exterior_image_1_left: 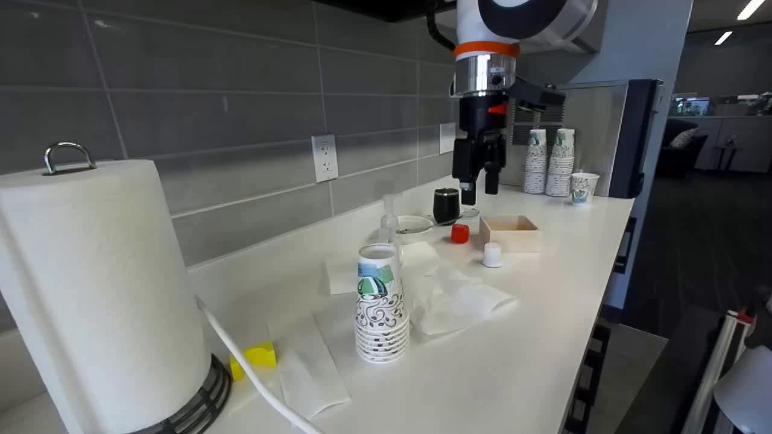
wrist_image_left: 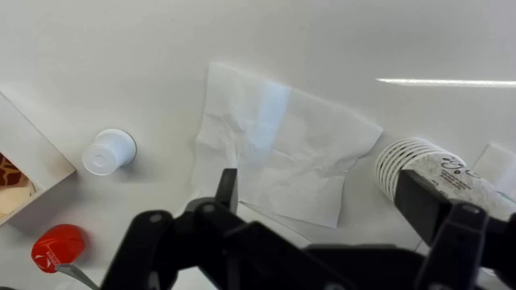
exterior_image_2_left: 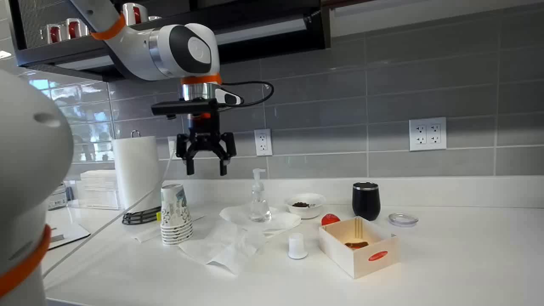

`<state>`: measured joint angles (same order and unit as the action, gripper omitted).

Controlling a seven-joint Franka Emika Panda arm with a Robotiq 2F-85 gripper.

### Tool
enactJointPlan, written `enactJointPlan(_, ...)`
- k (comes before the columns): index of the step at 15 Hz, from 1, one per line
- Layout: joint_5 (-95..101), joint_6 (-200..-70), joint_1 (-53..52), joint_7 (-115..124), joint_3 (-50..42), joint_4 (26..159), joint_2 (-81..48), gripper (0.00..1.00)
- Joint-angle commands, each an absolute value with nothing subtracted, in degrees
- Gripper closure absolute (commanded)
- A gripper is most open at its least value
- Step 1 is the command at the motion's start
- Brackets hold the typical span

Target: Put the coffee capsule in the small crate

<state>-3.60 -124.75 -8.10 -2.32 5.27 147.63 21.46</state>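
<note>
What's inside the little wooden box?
Inside the small crate is something brown and patterned, but I can't tell what. In both exterior views the crate's near walls cover part of its bottom, so I can't see whether anything else is there.

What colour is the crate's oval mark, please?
The oval mark is red, showing best in an exterior view.

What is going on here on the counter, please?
A robot arm reaches over the counter with its gripper open and empty. Its task is to put the white coffee capsule into the small crate. The capsule stands on the counter beside the crate but apart from it, so this is not yet done.
</note>
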Motion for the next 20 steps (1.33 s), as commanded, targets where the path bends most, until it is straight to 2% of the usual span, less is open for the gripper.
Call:
enactJointPlan(1, -3.65, -124.65, -7.98, -2.35, 5.4, 147.56, 21.46, 0.0)
enactJointPlan(10, -3.42, -125.14, -7.44, -2.01, 5.08, 147.56, 21.16, 0.0)
enactJointPlan(20, 2.33, -132.58, 3.89, 7.81, 0.44, 147.07, 15.76, 0.0)
